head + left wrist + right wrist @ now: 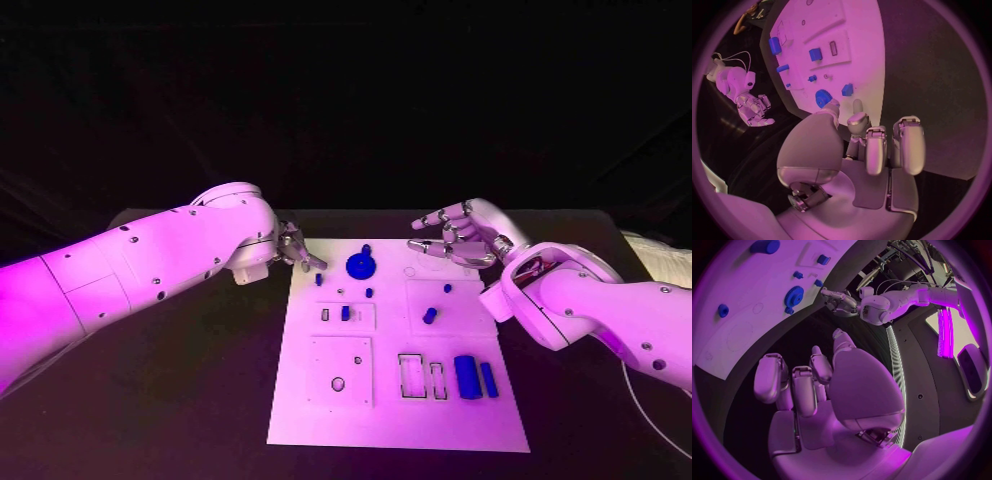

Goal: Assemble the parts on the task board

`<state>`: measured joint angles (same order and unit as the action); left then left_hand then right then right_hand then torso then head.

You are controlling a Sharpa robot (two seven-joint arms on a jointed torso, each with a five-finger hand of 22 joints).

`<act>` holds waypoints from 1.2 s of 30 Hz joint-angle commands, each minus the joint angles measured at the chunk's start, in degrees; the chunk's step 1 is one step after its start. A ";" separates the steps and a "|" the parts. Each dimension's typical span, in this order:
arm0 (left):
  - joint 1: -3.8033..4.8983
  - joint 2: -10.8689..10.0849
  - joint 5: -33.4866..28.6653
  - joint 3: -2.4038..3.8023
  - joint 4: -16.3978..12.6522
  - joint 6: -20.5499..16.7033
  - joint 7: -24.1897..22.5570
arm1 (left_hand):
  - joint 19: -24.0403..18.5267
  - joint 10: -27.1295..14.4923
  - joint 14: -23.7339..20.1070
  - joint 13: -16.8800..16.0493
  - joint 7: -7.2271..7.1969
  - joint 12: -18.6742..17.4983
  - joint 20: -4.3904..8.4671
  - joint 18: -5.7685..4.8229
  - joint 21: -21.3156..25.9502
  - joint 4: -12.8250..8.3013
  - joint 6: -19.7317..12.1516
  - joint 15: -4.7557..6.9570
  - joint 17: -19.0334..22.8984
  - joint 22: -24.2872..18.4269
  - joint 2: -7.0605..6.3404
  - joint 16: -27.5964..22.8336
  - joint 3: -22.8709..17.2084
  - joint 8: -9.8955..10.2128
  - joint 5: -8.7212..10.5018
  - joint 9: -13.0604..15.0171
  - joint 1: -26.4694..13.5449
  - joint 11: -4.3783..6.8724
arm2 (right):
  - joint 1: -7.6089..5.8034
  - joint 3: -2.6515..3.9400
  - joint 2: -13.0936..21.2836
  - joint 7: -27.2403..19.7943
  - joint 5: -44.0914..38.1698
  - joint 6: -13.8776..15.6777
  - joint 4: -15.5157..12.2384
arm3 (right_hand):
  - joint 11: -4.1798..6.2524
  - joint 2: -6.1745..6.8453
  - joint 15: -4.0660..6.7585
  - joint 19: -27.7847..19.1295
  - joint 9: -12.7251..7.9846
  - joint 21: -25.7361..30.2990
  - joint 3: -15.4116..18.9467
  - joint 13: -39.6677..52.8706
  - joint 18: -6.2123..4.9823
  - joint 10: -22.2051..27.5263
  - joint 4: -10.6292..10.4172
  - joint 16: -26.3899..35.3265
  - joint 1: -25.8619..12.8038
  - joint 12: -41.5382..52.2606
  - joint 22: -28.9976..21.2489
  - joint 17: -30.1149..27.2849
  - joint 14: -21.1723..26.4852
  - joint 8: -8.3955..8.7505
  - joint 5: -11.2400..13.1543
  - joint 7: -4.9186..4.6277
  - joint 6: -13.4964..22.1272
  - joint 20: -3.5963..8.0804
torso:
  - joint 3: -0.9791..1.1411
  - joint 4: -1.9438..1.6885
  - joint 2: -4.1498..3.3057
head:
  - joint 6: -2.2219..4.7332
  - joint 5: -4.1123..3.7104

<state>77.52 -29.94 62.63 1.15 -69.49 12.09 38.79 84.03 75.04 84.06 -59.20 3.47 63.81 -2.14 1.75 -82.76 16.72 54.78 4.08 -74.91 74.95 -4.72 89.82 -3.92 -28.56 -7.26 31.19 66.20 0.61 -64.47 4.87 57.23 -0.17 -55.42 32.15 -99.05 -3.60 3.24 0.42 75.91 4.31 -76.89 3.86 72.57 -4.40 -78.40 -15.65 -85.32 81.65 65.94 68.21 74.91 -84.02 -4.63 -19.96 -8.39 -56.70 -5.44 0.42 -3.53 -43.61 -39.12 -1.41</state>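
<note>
from my remote seat i see in the head view the left hand (296,247) at the far left corner of the task board (397,420), its fingers reaching toward the board's edge. in that view i cannot tell if it touches the board. the left wrist view gives more: the fingers (907,142) are curled loosely in and apart from each other, with nothing between them, and they hang just over the board's corner.

moving right on the board, a round blue gear (359,266) lies near the far edge, close to the left hand; in the left wrist view the same gear (822,98) sits just beyond the fingertips. several small blue pegs (369,292) stand in the middle area, and one short blue cylinder (430,315) is more to the right. at the near right part, two long blue blocks (467,376) lie side by side next to empty rectangular slots (411,375). the wrist views do not show these slots clearly.

the right hand (459,236) hovers above the far right corner of the board, fingers bent and spread, holding nothing. the right wrist view confirms the fingers (804,387) are empty, and it shows also the left hand (839,300) across the board.
</note>
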 commanded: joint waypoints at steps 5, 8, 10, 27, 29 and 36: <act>0.07 1.87 3.02 -0.46 2.48 4.73 -2.19 | 1.33 1.02 5.94 -0.82 -0.45 1.09 -0.05 0.44 -0.85 0.04 1.34 0.20 -15.09 7.46 1.18 0.18 2.41 -0.49 0.37 -0.19 -2.11 0.40 | 0.05 -0.01 -0.27 -0.08 -0.13 -0.84 0.03 | 0.33 -0.11 0.42 -0.34 -0.03 0.26 0.25 -0.08 -0.53 0.09 0.00 0.20 -0.43 -0.17 -0.07 6.18 -3.95 -0.14 -0.35 0.12 -0.13 0.00 | 0.03 0.02 -0.17 | -0.09 0.23; 0.07 2.18 3.09 -0.55 2.80 4.83 -2.13 | 1.52 1.26 5.94 -1.08 -0.61 1.37 0.05 0.36 -1.08 0.04 1.68 0.31 -15.09 7.76 1.64 0.18 2.97 -0.70 0.36 -0.13 -2.42 0.53 | 0.05 -0.01 -0.31 -0.09 -0.13 -0.86 0.05 | 0.33 -0.12 0.42 -0.34 -0.02 0.26 0.26 -0.07 -0.53 0.08 0.00 0.20 -0.43 -0.16 -0.07 6.19 -3.95 -0.14 -0.37 0.12 -0.13 -0.01 | 0.06 0.01 -0.13 | -0.14 0.36; 0.06 2.34 3.12 -0.60 2.97 4.75 -2.11 | 1.65 1.47 5.94 -1.35 -0.73 1.63 0.11 0.30 -1.25 0.02 1.92 0.38 -15.09 7.97 1.92 0.18 3.25 -0.87 0.35 -0.05 -2.50 0.62 | 0.05 -0.01 -0.34 -0.09 -0.13 -0.88 0.07 | 0.34 -0.16 0.43 -0.33 -0.02 0.26 0.29 -0.04 -0.53 0.05 -0.02 0.18 -0.43 -0.09 -0.07 6.23 -3.96 -0.15 -0.43 0.13 -0.14 -0.01 | 0.06 0.03 -0.12 | -0.19 0.44; 0.06 2.84 2.09 -0.68 3.37 6.20 -2.05 | 1.99 2.00 5.94 -1.62 -1.23 1.99 0.58 0.16 -1.63 -0.75 2.33 0.81 -15.09 8.57 3.95 0.18 3.46 -1.65 0.08 0.68 2.43 1.11 | 0.06 -0.02 -0.50 -0.07 -0.13 -1.05 0.17 | 0.34 -0.16 0.43 -0.33 -0.02 0.26 0.29 -0.04 -0.53 0.05 -0.02 0.18 -0.43 -0.09 -0.07 6.23 -3.96 -0.15 -0.43 0.13 -0.14 -0.01 | 0.11 0.00 -0.05 | -0.22 0.39; 0.06 2.88 1.91 -0.69 3.38 6.31 -2.07 | 2.01 2.02 5.94 -1.63 -1.25 2.00 0.59 0.15 -1.64 -0.79 2.32 0.82 -15.09 8.60 4.06 0.18 3.41 -1.67 0.07 0.72 2.76 1.11 | 0.06 -0.02 -0.53 -0.08 -0.13 -1.07 0.19 | 0.34 -0.16 0.43 -0.33 -0.02 0.26 0.29 -0.04 -0.53 0.05 -0.02 0.18 -0.43 -0.09 -0.07 6.23 -3.96 -0.15 -0.43 0.13 -0.14 -0.01 | 0.11 0.00 -0.07 | -0.20 0.39; 0.06 3.01 1.58 -0.69 3.38 6.20 -2.13 | 2.08 2.09 5.94 -1.75 -1.27 2.10 0.60 0.11 -1.74 -0.77 2.40 0.83 -15.09 8.73 4.20 0.18 3.38 -1.75 0.07 0.78 3.05 1.14 | 0.06 -0.02 -0.58 -0.08 -0.13 -1.09 0.22 | 0.34 -0.16 0.43 -0.33 -0.02 0.26 0.29 -0.04 -0.53 0.05 -0.02 0.18 -0.43 -0.09 -0.07 6.23 -3.96 -0.15 -0.43 0.13 -0.14 -0.01 | 0.10 0.00 -0.10 | -0.25 0.35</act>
<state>77.51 -27.12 64.85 0.46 -66.10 17.17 37.29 83.82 76.58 84.06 -60.86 2.35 65.70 -1.92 1.77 -84.25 16.29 56.93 4.50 -74.90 74.93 -0.54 89.82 -0.45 -30.08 -7.04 31.92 68.83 1.74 -64.45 4.85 56.73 -0.12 -55.32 31.82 -98.82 -3.61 3.24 0.41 75.91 4.31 -76.89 3.86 72.63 -4.40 -78.39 -15.64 -85.32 81.65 65.83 68.21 74.94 -84.02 -4.63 -20.19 -8.39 -56.70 -5.44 0.52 -3.53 -43.68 -39.32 -1.02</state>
